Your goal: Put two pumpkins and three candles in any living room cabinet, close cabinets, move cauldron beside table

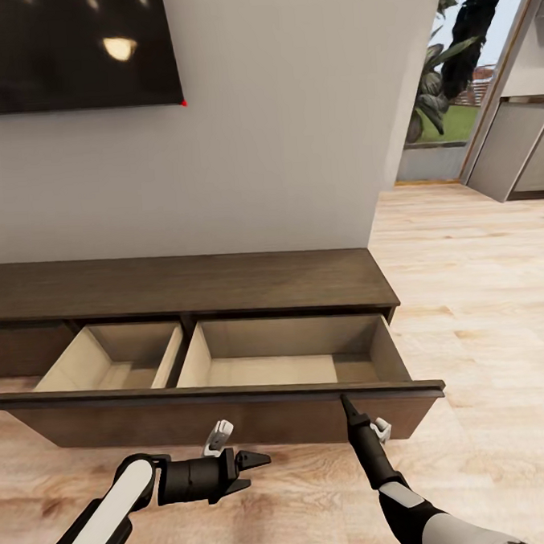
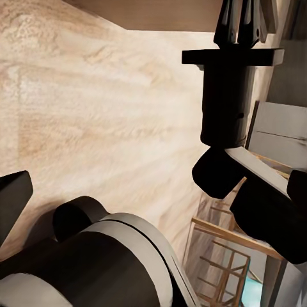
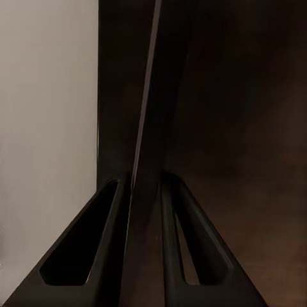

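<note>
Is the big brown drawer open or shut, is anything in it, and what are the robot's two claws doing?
Long dark-brown wooden cabinet: its wide drawer pulled out, both compartments look empty.
Right black gripper: fingers closed on the drawer front's top edge.
Left black gripper: holds nothing, low in front of the drawer, open or shut unclear.
Black wall screen: dark.

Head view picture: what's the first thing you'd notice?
The big open drawer of the long brown cabinet, pulled out over the wooden floor with nothing showing inside. The right claw pinches the drawer's front edge, while the left claw hangs low in front, touching nothing.
</note>
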`<state>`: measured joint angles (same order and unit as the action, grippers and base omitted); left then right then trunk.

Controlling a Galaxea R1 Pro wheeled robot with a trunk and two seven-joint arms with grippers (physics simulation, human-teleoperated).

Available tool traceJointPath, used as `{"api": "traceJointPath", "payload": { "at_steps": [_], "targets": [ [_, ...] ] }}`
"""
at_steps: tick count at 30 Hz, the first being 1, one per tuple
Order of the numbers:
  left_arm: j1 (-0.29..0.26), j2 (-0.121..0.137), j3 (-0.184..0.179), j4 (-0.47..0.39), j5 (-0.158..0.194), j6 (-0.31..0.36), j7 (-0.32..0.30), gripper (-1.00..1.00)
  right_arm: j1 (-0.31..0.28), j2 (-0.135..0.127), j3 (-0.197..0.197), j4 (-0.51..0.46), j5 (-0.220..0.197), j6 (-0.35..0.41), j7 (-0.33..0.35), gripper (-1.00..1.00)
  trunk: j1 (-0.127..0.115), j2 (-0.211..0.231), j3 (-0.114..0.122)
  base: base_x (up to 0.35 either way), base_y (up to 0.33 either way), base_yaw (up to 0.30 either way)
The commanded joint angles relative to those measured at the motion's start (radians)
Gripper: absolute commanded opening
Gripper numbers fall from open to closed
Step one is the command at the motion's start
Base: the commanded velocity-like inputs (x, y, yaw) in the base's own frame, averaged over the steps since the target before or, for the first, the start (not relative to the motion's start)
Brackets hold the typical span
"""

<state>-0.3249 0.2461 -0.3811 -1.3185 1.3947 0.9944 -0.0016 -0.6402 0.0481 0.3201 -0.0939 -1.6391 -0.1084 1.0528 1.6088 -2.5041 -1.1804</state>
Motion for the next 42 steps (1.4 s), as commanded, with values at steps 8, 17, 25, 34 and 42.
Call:
{"api": "traceJointPath", "payload": {
  "at_steps": [8, 17, 25, 34, 42],
  "targets": [
    [0.000, 0.001, -0.001, -0.001, 0.000, 0.001, 0.000, 1.00, 0.010, -0.001, -0.022, 0.010, -0.010, -0.012, 0.002, 1.00, 0.000, 0.000, -0.001, 0.000, 0.000, 0.000],
    [0.000, 0.001, -0.001, -0.001, 0.001, 0.001, 0.000, 1.00, 0.010, -0.001, -0.022, 0.011, -0.010, -0.013, -0.005, 1.00, 0.000, 0.000, -0.001, -0.060, 0.000, 0.000],
    [0.000, 0.001, -0.001, 0.001, 0.001, 0.001, -0.001, 1.00, 0.010, -0.001, -0.022, 0.011, -0.010, -0.013, -0.010, 1.00, 0.000, 0.000, -0.001, -0.230, 0.000, 0.000],
    [0.000, 0.000, 0.001, 0.003, 0.019, 0.001, -0.001, 1.00, 0.010, -0.001, -0.022, 0.011, -0.008, -0.010, -0.018, 1.00, 0.000, 0.000, -0.001, -0.105, 0.000, 0.000],
    [0.000, -0.006, 0.001, -0.002, 0.070, 0.000, 0.004, 1.00, 0.010, -0.001, -0.022, 0.046, -0.008, 0.011, -0.064, 1.00, -0.002, 0.001, 0.018, -0.003, 0.000, 0.000]
  ]
}}
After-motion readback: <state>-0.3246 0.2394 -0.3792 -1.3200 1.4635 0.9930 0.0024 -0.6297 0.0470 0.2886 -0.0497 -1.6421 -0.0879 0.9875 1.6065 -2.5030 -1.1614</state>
